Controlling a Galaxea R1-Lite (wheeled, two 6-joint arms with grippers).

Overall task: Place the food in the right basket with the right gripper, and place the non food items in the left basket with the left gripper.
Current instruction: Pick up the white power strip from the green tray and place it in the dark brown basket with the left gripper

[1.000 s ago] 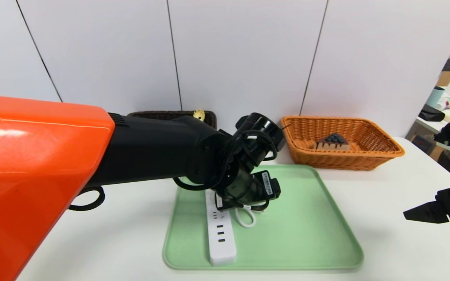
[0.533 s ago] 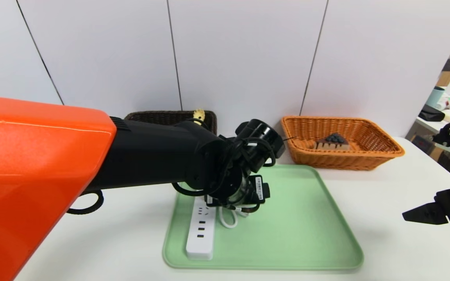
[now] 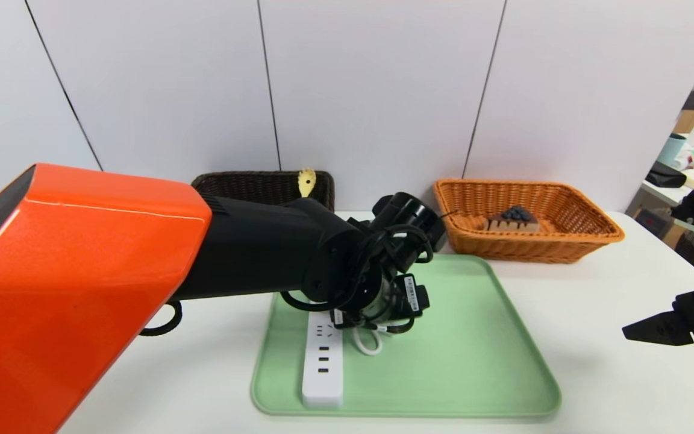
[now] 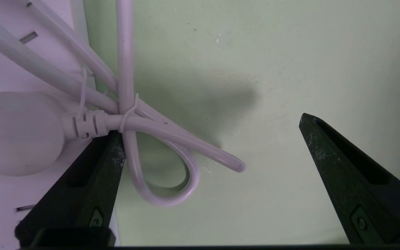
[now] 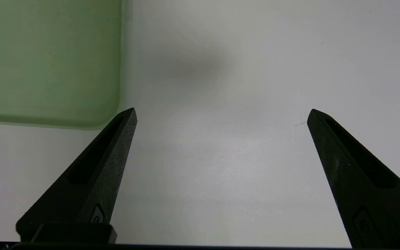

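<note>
A white power strip [image 3: 323,367] lies on the green tray [image 3: 473,361], its tied cord [image 3: 369,345] looped beside it. My left gripper [image 4: 210,126] hangs open low over the tray. One finger [image 4: 92,180] touches the cord [image 4: 165,135] beside the plug [image 4: 16,132], and the cord's loop lies between the fingers. The cake slice [image 3: 512,220] sits in the orange right basket [image 3: 600,232]. A yellow spoon head [image 3: 306,179] pokes out of the dark left basket [image 3: 250,181]. My right gripper [image 3: 630,331] hovers open over the bare table at the right, nothing in it [image 5: 222,113].
The left arm's orange and black body [image 3: 82,283] fills the left of the head view and hides part of the dark basket. Both baskets stand against the white wall. Beyond the table's right edge is a cluttered desk [image 3: 684,169]. The tray's corner [image 5: 47,62] lies near the right gripper.
The left arm has shifted over the tray, and the power strip's near end has slid left, then a little back to the right. The right gripper has stayed put.
</note>
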